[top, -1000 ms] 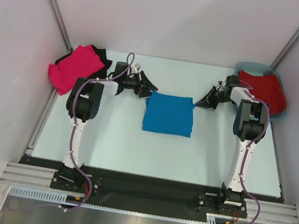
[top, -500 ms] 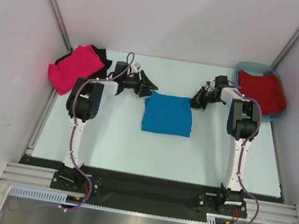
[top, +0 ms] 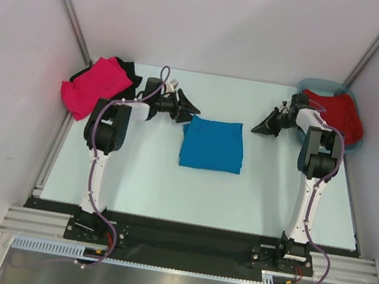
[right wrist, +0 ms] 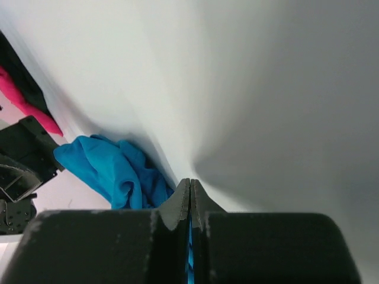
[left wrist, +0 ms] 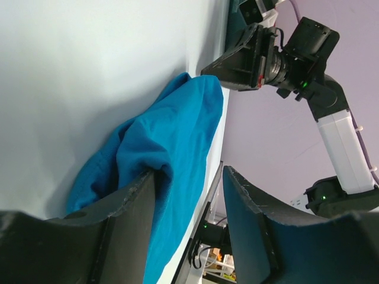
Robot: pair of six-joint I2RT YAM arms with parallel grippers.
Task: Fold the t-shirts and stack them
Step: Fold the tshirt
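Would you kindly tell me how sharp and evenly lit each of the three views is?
Top view: soft, even light, the blue shirt crisp. Left wrist view: shirt sharp, the left tool dark and soft. Right wrist view: a broad grey shadow on the table, the right tool blurred.

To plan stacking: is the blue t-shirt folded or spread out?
Folded: the blue t-shirt lies as a compact rectangle on the table, no sleeves showing.
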